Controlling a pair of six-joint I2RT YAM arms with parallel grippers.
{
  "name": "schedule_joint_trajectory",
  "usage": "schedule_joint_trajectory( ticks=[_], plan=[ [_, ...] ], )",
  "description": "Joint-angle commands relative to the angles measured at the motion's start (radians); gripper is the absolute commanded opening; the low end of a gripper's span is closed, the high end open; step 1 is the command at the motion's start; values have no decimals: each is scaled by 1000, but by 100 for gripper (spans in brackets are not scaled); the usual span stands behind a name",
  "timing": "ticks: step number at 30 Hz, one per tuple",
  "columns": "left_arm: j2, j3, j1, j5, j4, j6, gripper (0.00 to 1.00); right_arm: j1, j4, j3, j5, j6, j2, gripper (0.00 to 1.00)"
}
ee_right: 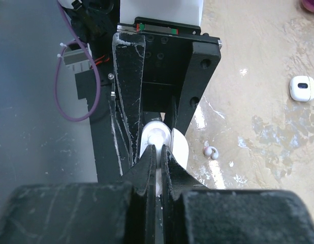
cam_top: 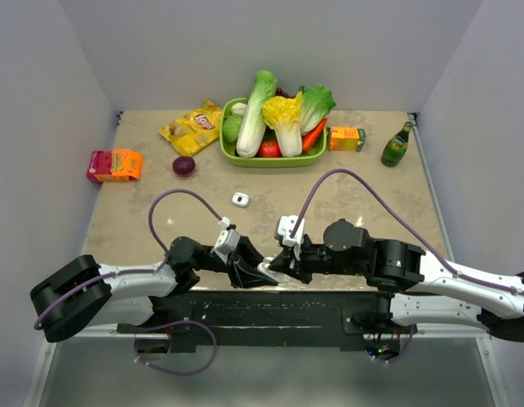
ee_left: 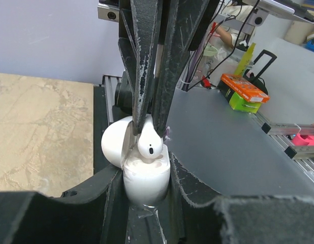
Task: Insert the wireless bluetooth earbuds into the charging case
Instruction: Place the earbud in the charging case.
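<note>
At the near edge of the table (cam_top: 347,212), about midway along it, the charging case (ee_left: 146,178) stood between the fingers of the left gripper (ee_left: 146,190). An earbud (ee_left: 150,144) sat at its open top, pinched in the right gripper (ee_left: 151,133) above. A second earbud (ee_right: 213,151) lay on the table just beyond the grippers, and a small rounded object (cam_top: 240,200) lay farther out. At the back, a basket (cam_top: 279,161) held vegetables (cam_top: 283,119), with a snack bag (cam_top: 192,127) to its left, a small round vegetable (cam_top: 184,166) before that bag, a box (cam_top: 114,164) at the left edge, and a carton (cam_top: 347,138) then a bottle (cam_top: 397,146) to the basket's right.
</note>
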Motion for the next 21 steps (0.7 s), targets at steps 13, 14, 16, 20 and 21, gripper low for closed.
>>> schedule_joint_trajectory(
  ticks=[13,14,16,20,21],
  plan=[
    [4,34,-19,-21,83,25,0,10,70,-21,4,20,23,0],
    [2,37,-18,-21,81,26,0,12,68,-21,4,22,26,0],
    [-4,38,-19,-25,68,35,0,12,65,-23,8,25,31,0],
    [-12,40,-19,-32,49,49,0,14,65,-21,31,48,29,11],
    [-13,37,-19,-35,48,51,0,14,67,-17,48,54,24,22]
  ],
)
